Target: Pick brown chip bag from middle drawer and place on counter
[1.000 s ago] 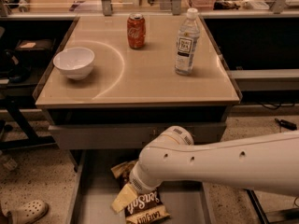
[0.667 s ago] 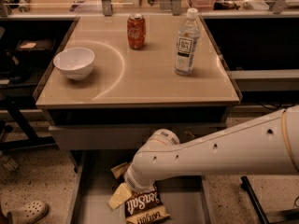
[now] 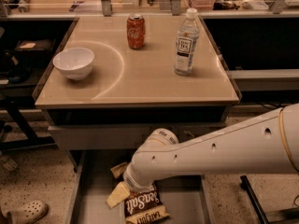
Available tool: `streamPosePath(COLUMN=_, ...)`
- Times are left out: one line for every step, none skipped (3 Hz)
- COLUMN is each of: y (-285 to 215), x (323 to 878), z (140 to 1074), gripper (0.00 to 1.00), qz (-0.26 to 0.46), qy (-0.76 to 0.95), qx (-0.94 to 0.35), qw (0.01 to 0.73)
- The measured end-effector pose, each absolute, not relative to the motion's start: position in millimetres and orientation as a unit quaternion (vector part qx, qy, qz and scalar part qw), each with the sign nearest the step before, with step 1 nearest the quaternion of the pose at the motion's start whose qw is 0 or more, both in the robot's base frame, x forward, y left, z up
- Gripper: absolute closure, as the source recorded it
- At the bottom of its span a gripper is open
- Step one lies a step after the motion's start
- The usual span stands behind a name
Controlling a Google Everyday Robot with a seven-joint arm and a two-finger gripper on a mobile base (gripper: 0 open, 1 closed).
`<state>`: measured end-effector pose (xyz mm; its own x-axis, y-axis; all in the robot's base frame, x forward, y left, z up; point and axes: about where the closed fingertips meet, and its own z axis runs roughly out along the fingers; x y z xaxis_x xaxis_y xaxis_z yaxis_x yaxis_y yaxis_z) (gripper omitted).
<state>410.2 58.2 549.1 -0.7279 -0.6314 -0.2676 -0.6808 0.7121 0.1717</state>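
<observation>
The brown chip bag [image 3: 142, 207] lies flat on the floor of the open middle drawer [image 3: 88, 190], near its front, with white lettering facing up. My gripper [image 3: 117, 182] is low inside the drawer, over the middle and left side of the bag. Its two cream fingers [image 3: 117, 195] stand spread apart and hold nothing. The lower finger is at the middle of the bag's left edge. My white arm reaches in from the right and hides the bag's middle. The beige counter [image 3: 140, 78] is above the drawer.
On the counter stand a white bowl [image 3: 74, 62] at the left, a red soda can [image 3: 135, 31] at the back middle and a water bottle [image 3: 186, 42] at the right. A grey drawer front [image 3: 93, 136] sits under the counter. A shoe [image 3: 25, 212] lies on the floor at the left.
My arm has swung a little to the left and its gripper has dropped lower. The gripper stays over the drawer with its fingers apart. The bag has not moved.
</observation>
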Motion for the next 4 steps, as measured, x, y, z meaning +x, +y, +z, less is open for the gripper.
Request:
streamPosePath(y=64.8, x=402.3, z=515.7, gripper=0.0, qz=0.146, qy=0.924, qx=-0.345, qw=0.073)
streamPosePath(y=71.6, x=397.9, z=468.1, gripper=0.0, qz=0.164, qy=0.931, qx=-0.322, qw=0.049)
streamPosePath(y=76.9, x=398.0, z=431.1, gripper=0.0, qz=0.175, qy=0.936, qx=-0.303, qw=0.036)
streamPosePath(y=77.6, x=408.8, z=403.9, gripper=0.0, qz=0.17, qy=0.94, qx=-0.293, qw=0.034)
